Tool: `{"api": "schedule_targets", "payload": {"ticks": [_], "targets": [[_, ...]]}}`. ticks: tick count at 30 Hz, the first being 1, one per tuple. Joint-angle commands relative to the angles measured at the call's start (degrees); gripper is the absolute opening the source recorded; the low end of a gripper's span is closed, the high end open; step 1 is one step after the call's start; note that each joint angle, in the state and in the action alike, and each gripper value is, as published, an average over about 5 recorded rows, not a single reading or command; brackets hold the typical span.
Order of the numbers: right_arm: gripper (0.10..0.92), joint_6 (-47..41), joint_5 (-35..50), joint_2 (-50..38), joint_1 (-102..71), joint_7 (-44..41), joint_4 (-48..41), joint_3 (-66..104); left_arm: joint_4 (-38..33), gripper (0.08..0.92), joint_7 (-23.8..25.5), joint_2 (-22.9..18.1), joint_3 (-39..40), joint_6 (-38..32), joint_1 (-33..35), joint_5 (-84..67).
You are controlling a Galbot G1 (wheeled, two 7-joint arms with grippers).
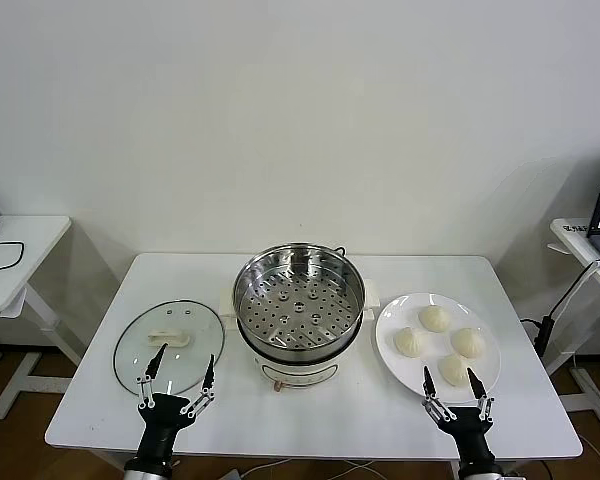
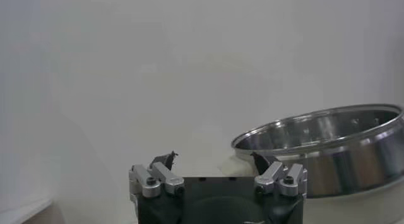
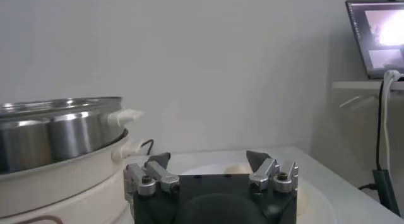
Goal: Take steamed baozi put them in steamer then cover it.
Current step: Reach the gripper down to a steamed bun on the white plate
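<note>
Both grippers, left (image 1: 181,365) and right (image 1: 449,378), gape wide, empty; no writing legible.

- Left gripper (image 2: 214,161): dark body with two silver knuckles, black fingertips (image 2: 165,159) spread wide apart, nothing between them.
- Steamer (image 2: 328,149): shiny steel pot, rim tilted in view, beyond the gripper and off to one side of it, apart from the fingertips.
- Plain white wall (image 2: 158,61) behind the steamer.
</note>
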Motion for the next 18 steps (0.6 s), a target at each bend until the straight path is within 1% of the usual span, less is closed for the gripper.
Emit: {"api": "schedule_targets", "payload": {"ticks": [1, 4, 10, 13, 18], "targets": [[0.823, -0.7, 0.6, -0.5, 1.7, 0.6, -0.5, 0.8, -0.2, 0.823, -0.1, 0.1, 0.4, 0.1, 0.2, 0.1], [0.823, -2.6, 2.5, -1.5, 5.1, 1.1, -0.8, 1.3, -0.4, 0.823, -0.2, 0.1, 0.6, 0.2, 0.1, 0.1], [0.823, -12.7, 10.0, -6.3, 18.5, 4.6, -3.0, 1.0, -1.1, 0.823, -0.3, 0.4, 0.9, 0.5, 0.2, 0.2], [0.823, -15.9, 14.0, -9.7, 27.1, 6.0, -7.1, -1.1, -1.5, 0.823, -0.3, 0.5, 1.1, 0.6, 0.1, 0.2], [0.823, -18.5, 19.0, -14.2, 42.2, 6.2, -17.3, -8.0, -1.8, 0.823, -0.4, 0.5, 1.2, 0.8, 0.0, 0.1]]}}
